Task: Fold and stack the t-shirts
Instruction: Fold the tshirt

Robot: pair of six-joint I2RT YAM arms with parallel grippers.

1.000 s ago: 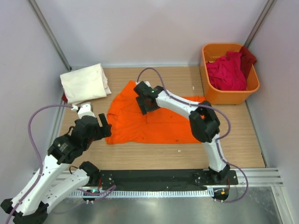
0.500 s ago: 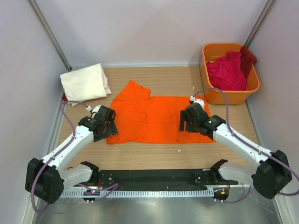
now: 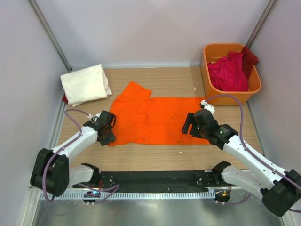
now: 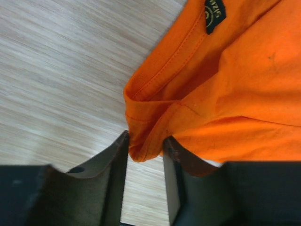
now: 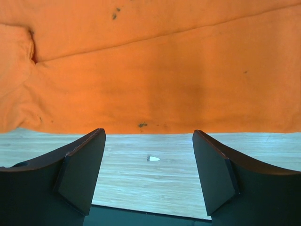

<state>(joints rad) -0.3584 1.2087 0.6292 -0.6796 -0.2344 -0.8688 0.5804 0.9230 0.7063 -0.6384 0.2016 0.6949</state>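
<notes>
**A:** Reading from the left, what do we label first?

**B:** At the far left of the pale wooden tabletop (image 3: 155,153) we label a cream-white cloth t-shirt (image 3: 84,84), folded into a thick pad. Nearer to us, the left end effector (image 4: 146,139) stands narrow. Its two dark fingers (image 4: 112,165) press on either side of a bunched, seamed corner of the bright orange cloth t-shirt (image 3: 157,120), close to a small black label (image 4: 214,14). The cloth fills the gap between them.

**A:** And in the middle?

**B:** The bright orange cloth t-shirt lies spread flat across the tabletop, with one sleeve pointing to the far side. We judge it light and limp. It will sag and trail wherever it is unsupported, and a thin pinch may slip off. We would therefore take it at the corners, on the stitched hem, where the doubled cloth gives the fingers something to bite.

**A:** And to the right?

**B:** The right end effector (image 5: 148,133) is spread wide and holds nothing, with only bare wood between its fingers. It sits just beside the near hem, toward the shirt's right end. We judge that its hold belongs on that hem, to match the left.

At the far right, a rigid orange plastic tub (image 3: 205,70) holds crumpled crimson and dark red cloth t-shirts (image 3: 228,74). One of them drapes over the right rim.
</notes>
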